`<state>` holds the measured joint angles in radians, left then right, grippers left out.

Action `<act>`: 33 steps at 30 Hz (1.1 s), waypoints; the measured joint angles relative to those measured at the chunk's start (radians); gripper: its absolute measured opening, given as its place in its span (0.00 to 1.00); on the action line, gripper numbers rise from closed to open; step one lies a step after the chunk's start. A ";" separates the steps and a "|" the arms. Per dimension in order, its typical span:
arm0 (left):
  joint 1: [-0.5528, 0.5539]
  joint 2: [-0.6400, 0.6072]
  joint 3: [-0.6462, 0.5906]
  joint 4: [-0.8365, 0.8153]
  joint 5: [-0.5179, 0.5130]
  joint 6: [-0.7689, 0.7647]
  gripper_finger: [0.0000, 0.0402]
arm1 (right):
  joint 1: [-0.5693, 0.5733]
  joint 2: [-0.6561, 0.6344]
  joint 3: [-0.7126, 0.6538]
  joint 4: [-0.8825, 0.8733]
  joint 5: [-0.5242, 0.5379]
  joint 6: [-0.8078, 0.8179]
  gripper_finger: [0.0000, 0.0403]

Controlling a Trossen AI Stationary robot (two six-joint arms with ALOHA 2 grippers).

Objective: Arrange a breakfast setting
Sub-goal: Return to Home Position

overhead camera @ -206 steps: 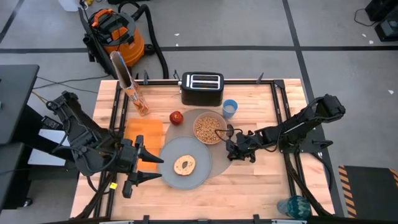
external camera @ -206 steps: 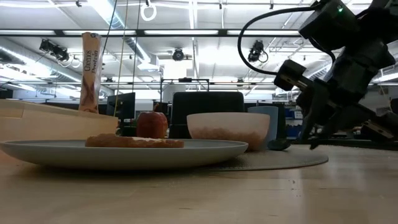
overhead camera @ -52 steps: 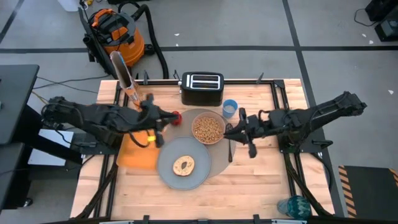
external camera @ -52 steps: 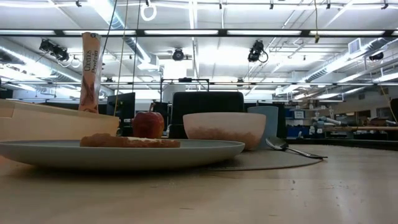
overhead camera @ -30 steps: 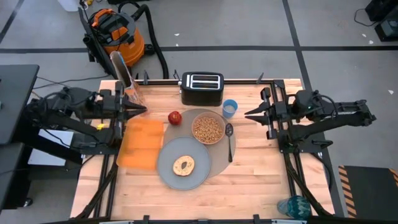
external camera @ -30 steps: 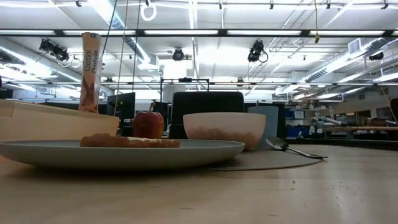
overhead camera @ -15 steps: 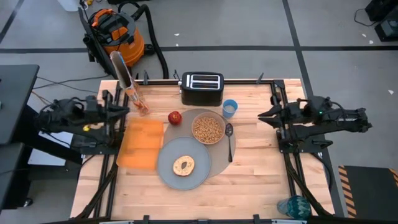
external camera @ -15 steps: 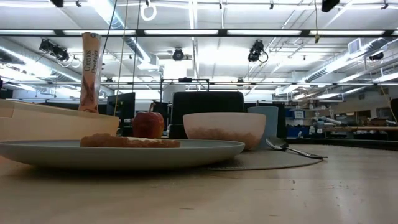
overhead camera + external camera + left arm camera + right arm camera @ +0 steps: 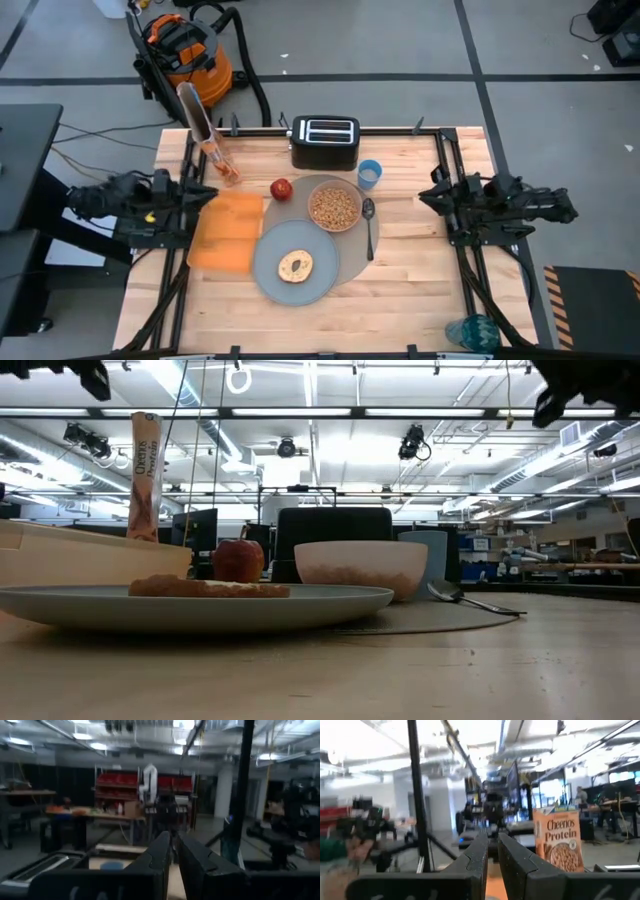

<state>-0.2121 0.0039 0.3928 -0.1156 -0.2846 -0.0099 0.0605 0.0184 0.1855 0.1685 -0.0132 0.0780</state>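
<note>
A grey placemat (image 9: 352, 258) lies mid-table. On it stand a grey-blue plate (image 9: 268, 272) carrying round toasted bread (image 9: 297, 265) and a pale pink bowl (image 9: 335, 186) of cereal; a metal spoon (image 9: 368, 226) lies on the mat beside the bowl. A red apple (image 9: 283, 188) sits at the mat's far left rim, a small blue cup (image 9: 369, 174) at the far right, and an orange napkin (image 9: 228, 230) to the plate's left. My left gripper (image 9: 208, 191) hovers shut at the table's left edge. My right gripper (image 9: 423, 195) hovers shut at the right edge. Neither holds anything.
A black toaster (image 9: 325, 141) stands at the far edge, a cereal box (image 9: 205, 130) at the far left corner. Black frame rails (image 9: 450, 240) run along both sides. An orange vacuum (image 9: 185, 50) sits on the floor beyond the table.
Both arms have drawn back outward, the left gripper toward the table's left edge and the right gripper toward the right edge, both now shut. The spoon has been set down on the mat beside the bowl.
</note>
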 joint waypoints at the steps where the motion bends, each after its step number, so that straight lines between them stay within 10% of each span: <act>1: 0.001 -0.001 -0.023 0.036 -0.002 -0.002 0.11 | -0.001 -0.015 -0.034 0.041 0.010 0.007 0.13; 13: 0.004 -0.001 -0.369 0.492 -0.012 -0.120 0.11 | -0.005 -0.016 -0.179 0.209 0.066 0.062 0.13; 33: 0.015 0.002 -0.385 0.206 -0.124 -0.027 0.11 | -0.005 -0.015 -0.179 -0.062 0.065 0.095 0.13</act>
<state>-0.1974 0.0060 0.0078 0.0901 -0.4082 -0.0366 0.0555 0.0033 0.0063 0.1069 0.0517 0.1727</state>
